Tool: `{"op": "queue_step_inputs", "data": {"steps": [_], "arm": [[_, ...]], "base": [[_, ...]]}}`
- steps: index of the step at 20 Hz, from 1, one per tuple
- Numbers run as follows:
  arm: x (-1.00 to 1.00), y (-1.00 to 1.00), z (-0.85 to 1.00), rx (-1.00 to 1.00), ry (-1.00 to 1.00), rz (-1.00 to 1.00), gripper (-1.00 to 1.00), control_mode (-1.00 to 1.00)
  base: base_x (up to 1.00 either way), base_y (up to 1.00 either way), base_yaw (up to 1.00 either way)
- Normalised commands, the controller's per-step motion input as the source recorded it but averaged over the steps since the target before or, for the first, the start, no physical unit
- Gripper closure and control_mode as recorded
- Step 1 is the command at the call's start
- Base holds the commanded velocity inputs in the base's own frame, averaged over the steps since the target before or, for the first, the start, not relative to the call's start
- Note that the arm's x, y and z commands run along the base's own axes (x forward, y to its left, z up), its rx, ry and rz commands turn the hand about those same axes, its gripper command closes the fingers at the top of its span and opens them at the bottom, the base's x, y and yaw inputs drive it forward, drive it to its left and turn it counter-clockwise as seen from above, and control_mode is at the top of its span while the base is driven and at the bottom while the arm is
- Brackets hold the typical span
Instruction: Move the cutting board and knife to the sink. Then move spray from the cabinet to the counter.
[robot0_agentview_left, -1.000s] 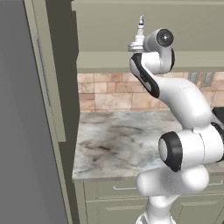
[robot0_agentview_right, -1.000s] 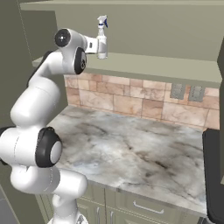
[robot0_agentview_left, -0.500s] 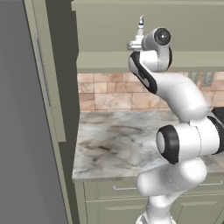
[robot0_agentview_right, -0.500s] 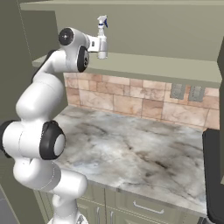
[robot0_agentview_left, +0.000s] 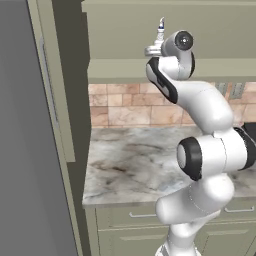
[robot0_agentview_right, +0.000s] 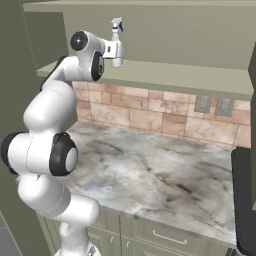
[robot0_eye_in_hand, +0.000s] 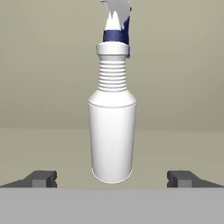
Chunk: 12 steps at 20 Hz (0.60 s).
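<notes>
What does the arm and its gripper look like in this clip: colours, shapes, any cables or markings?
A glossy white arm of rounded, tube-like links with dark grey to black bands and round caps at the joints. No cables or markings are visible. The gripper has a white hand and two small, dark, blocky finger tips.

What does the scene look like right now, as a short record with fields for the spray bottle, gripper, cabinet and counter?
spray bottle: upright on the cabinet shelf, trigger nozzle on top
gripper: open, level with the bottle's base, one fingertip to each side, not touching
cabinet: shelf above the tiled wall, door open
counter: marble top below the shelf
held: nothing
</notes>
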Motion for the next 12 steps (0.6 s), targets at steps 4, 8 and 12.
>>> {"op": "queue_step_inputs", "data": {"steps": [4, 8, 12], "arm": [[0.17, -0.05, -0.02, 0.0, 0.0, 0.0, -1.0, -1.0], [0.12, -0.02, -0.06, 0.0, 0.0, 0.0, -1.0, -1.0], [0.09, 0.0, -0.07, 0.0, 0.0, 0.0, -1.0, -1.0]], "base": [[0.0, 0.0, 0.0], [0.0, 0.0, 0.0], [0.0, 0.0, 0.0]]}}
